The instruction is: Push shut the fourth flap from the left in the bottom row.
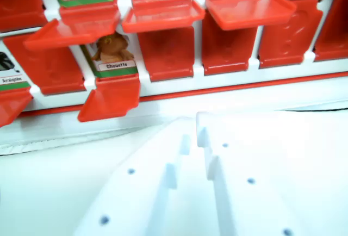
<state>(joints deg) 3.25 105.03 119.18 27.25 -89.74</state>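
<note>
The white plastic gripper point(191, 138) – jaws slightly parted, holding nothing – sits below the red plastic flap board point(228, 81); approach the target flap squarely and press it flat.

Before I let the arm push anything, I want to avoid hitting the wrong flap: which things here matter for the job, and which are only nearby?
Matter:
- gripper, white, near the board
- bottom row's shut flaps, near the gripper
- open Chouette flap

Only nearby:
- open upper flaps: Rouge-Gorge, Eléphant
- Araignée flap, wrist view's left edge
</note>
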